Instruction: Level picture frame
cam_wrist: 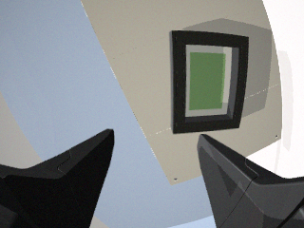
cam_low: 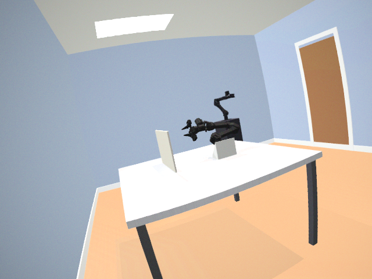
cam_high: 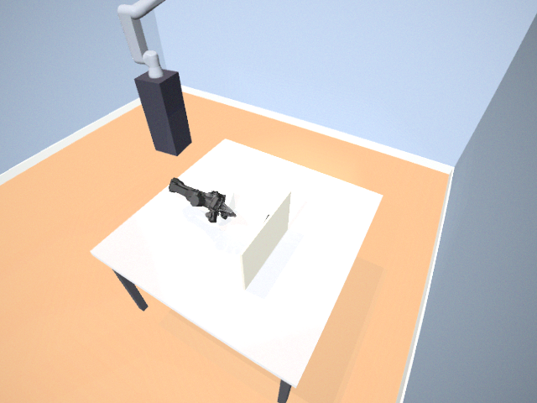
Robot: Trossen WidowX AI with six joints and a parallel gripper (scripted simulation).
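Observation:
The picture frame (cam_wrist: 179, 81) has a black border around a green picture and hangs on the front of the upright beige panel (cam_high: 265, 244) (cam_low: 165, 150) (cam_wrist: 142, 90). In the wrist view its edges do not run parallel to the panel's edges, so it looks crooked. The screw and the notched strip are hidden behind it. My gripper (cam_high: 235, 214) (cam_low: 183, 132) (cam_wrist: 156, 139) is open and empty, with its fingers wide apart. It stands off in front of the panel, touching neither the frame nor the panel.
The panel stands on a white table (cam_high: 169, 269) (cam_low: 192, 186). A grey slanted block (cam_low: 226, 148) stands on the table by my arm's base. A dark pedestal (cam_high: 167, 114) (cam_low: 237, 129) with another arm (cam_high: 134, 36) (cam_low: 220, 106) stands behind the table.

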